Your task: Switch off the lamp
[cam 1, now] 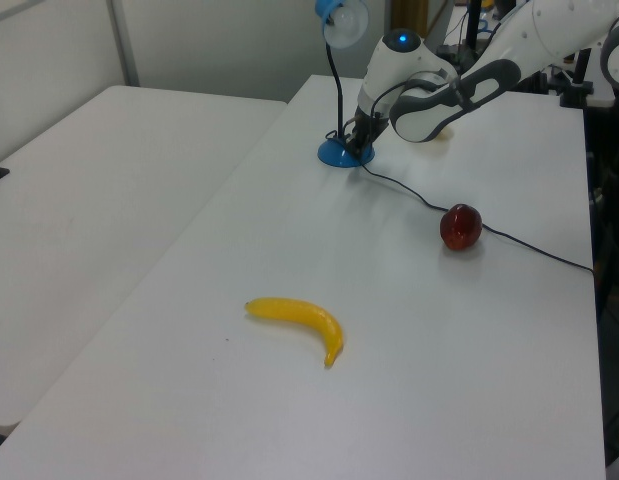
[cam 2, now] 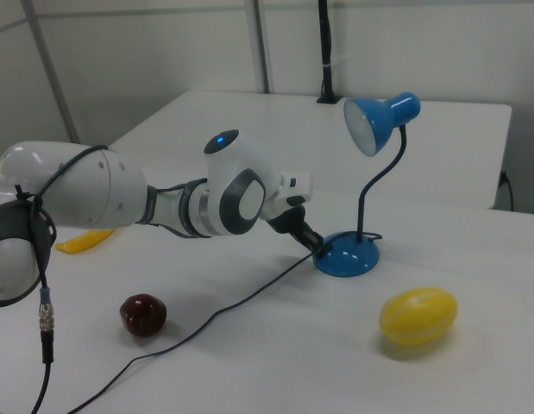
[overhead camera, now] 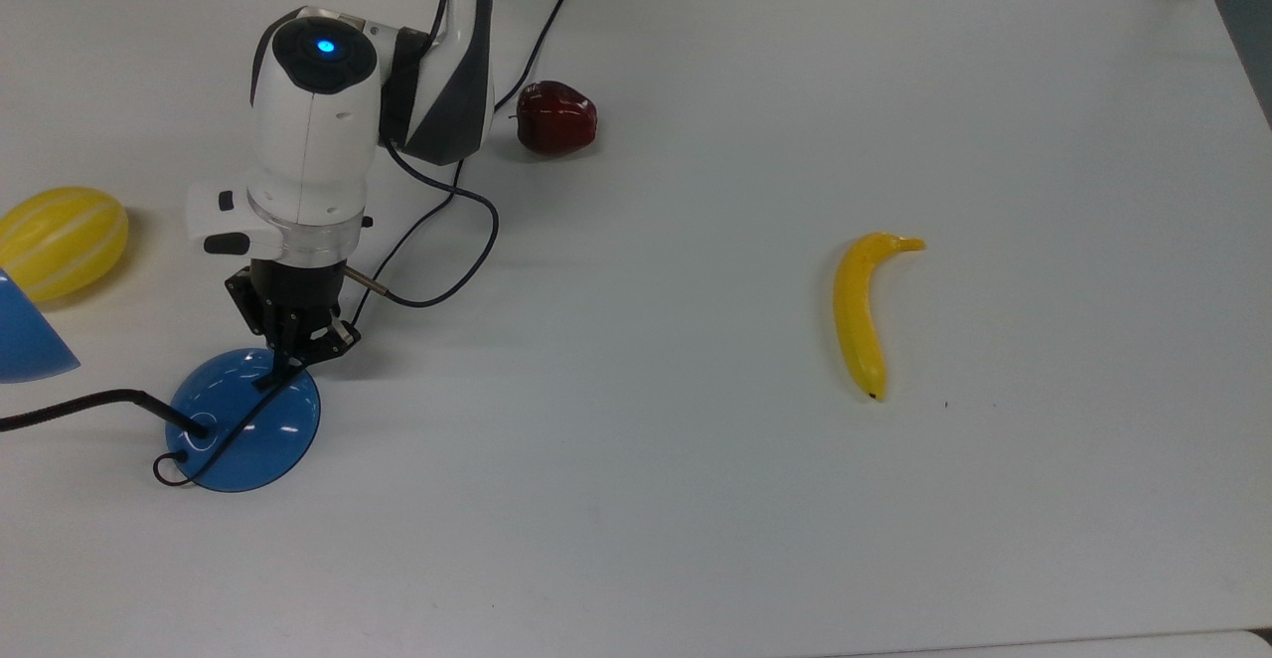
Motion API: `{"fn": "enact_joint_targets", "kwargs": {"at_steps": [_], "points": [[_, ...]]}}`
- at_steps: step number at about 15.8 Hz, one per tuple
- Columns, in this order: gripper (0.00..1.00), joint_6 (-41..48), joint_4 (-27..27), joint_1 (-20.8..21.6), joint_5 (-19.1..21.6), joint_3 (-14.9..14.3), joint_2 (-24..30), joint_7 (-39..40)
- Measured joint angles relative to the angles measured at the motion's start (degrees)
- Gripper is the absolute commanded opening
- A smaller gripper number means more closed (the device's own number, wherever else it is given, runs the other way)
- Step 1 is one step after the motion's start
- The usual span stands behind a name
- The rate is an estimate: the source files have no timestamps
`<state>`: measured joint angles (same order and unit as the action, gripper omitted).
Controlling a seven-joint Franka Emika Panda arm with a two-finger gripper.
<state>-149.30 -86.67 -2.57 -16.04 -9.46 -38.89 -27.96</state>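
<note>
White worktop (overhead camera: 696,539) fills the scene, with pale walls behind it. Landmark for everything here is the lamp (overhead camera: 243,419), a blue desk lamp whose glossy round base sits near the top view's left edge. A black bendy neck rises from the base to a blue cone shade (cam 2: 380,121), which looks unlit in the right view and the left view. A thin black cord (overhead camera: 437,196) trails away from the base across the worktop.

One white robot arm (overhead camera: 313,131) reaches down beside the lamp. Its tool (overhead camera: 288,360) is at the base's rim, on the side facing the arm, with the black fingers drawn close together and holding nothing. Whether the tips touch the blue dome cannot be told. From the tool, the centre of the base lies toward the top view's lower left, and the neck's foot lies farther the same way, on the far part of the dome. The switch itself cannot be made out.

Judging by the dark shade, the lamp seems already off, so the likely next move is to lift away from the base.

Other things: a yellow striped melon (overhead camera: 60,241) near the shade, a dark red apple (overhead camera: 556,119) farther from the lamp, and a banana (overhead camera: 860,315) well apart from it.
</note>
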Motion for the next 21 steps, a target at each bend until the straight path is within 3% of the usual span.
{"fn": "enact_joint_targets", "kwargs": {"at_steps": [5, 10, 14, 15, 16, 17, 18, 19, 21], "points": [[0.0, 0.5, -5.8, -0.1, 0.7, 0.5, 7.5, -0.4], [0.0, 10.2, -14.3, 0.0, 0.8, 4.9, 20.3, 0.0], [0.04, 23.1, -18.2, 0.5, 7.2, 7.9, 29.4, 7.4], [0.12, 26.9, -18.7, 0.8, 9.2, 8.2, 31.6, 10.1], [0.3, 30.7, -19.1, 1.3, 10.5, 8.3, 33.6, 12.4], [0.61, 34.4, -19.4, 2.1, 11.1, 8.4, 35.3, 14.2], [0.85, 38.2, -19.6, 3.1, 11.4, 8.5, 36.9, 15.3], [1.0, 42.3, -19.9, 4.3, 11.5, 8.5, 38.6, 16.6], [1.0, 48.9, -20.2, 6.1, 11.5, 8.6, 40.5, 19.6]]}}
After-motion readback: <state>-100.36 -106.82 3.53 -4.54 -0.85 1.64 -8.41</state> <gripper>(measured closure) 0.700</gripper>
